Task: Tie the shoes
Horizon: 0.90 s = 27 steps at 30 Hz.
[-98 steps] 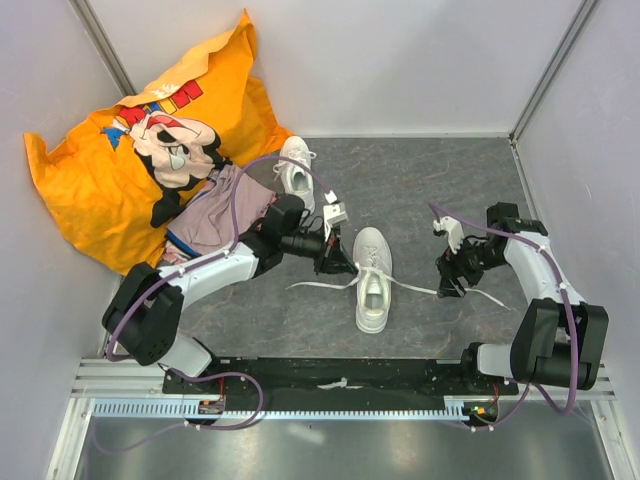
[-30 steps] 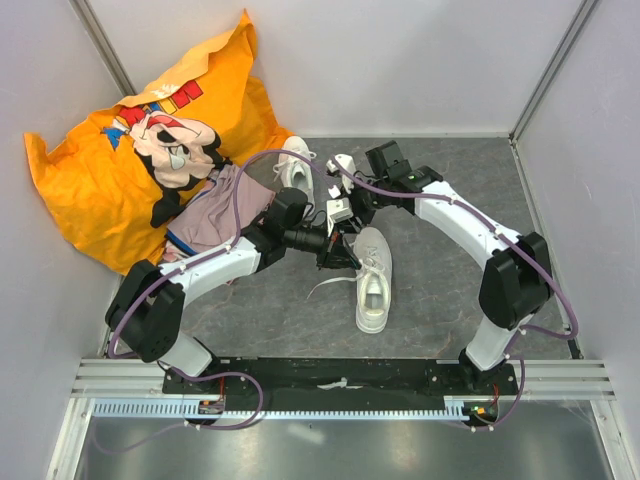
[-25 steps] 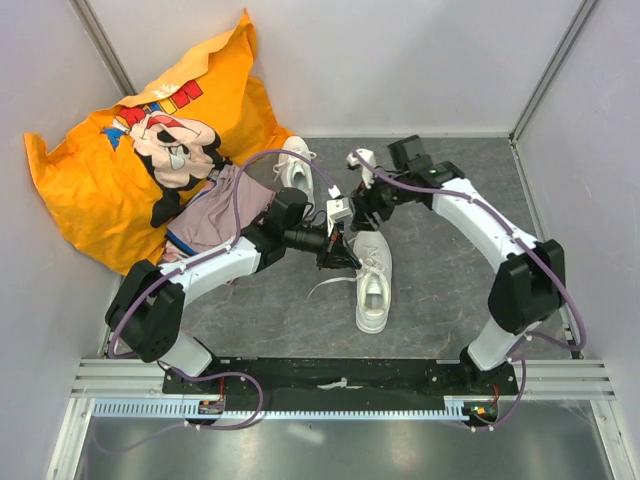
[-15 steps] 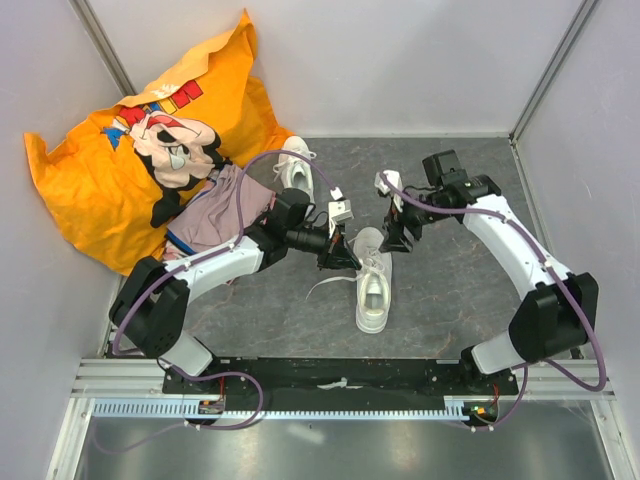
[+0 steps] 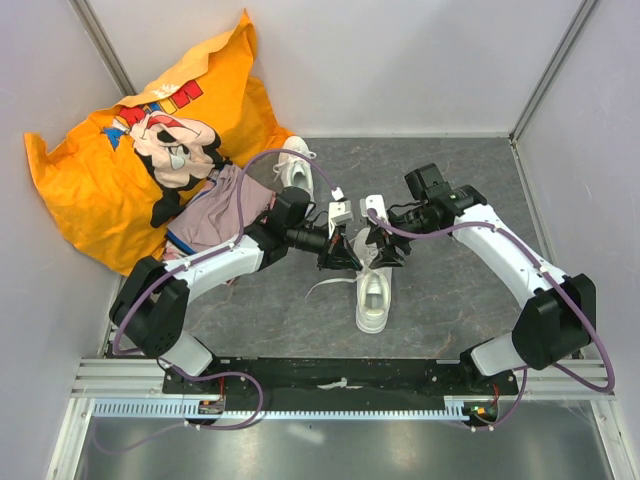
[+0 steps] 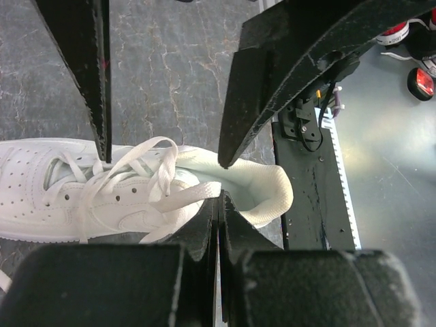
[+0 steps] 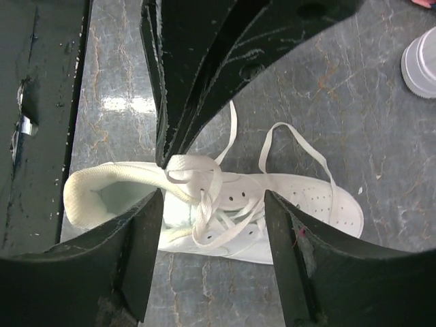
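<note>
One white shoe lies mid-table, toe pointing away; it also shows in the left wrist view and the right wrist view. The second shoe lies behind my left arm. My left gripper is shut on a white lace just above the near shoe's tongue, its closed tips pinching it. My right gripper is open and empty right beside it, its fingers straddling the laced part of the shoe. A loose lace end trails on the floor left of the shoe.
An orange cartoon-print cushion fills the back left corner, with a pinkish-purple folded garment against it under my left arm. Grey walls close in the table on three sides. A black mounting rail runs along the near edge.
My right arm let go of the lace end at the right, swung over to the shoe's toe, drew back right, and now sits open beside the left gripper. My left gripper stayed put.
</note>
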Available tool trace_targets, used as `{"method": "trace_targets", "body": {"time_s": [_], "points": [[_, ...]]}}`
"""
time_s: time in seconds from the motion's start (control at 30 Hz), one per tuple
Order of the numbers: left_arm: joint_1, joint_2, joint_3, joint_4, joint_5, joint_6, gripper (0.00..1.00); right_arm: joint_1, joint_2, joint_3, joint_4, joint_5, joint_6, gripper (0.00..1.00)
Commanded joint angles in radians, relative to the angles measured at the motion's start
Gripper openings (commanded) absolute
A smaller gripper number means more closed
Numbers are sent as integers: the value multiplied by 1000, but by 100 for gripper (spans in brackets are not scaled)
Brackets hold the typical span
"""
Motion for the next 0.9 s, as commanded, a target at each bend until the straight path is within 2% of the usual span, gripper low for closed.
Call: {"method": "trace_targets", "body": {"time_s": [0.0, 0.17, 0.37, 0.6, 0.8, 0.87], "points": [[-3, 3, 38, -7, 57, 47, 2, 43, -2, 9, 13, -56, -80, 66], [-3, 6, 39, -5, 70, 50, 2, 91, -15, 6, -10, -39, -99, 65], [-3, 9, 39, 1, 71, 50, 1, 98, 3, 6, -10, -36, -91, 54], [0, -2, 13, 34, 61, 36, 1, 80, -29, -30, 3, -48, -51, 59], [9, 9, 11, 36, 86, 50, 2, 49, -86, -93, 10, -50, -86, 61], [11, 11, 15, 38, 92, 53, 1, 35, -88, -95, 10, -65, -85, 64]]}}
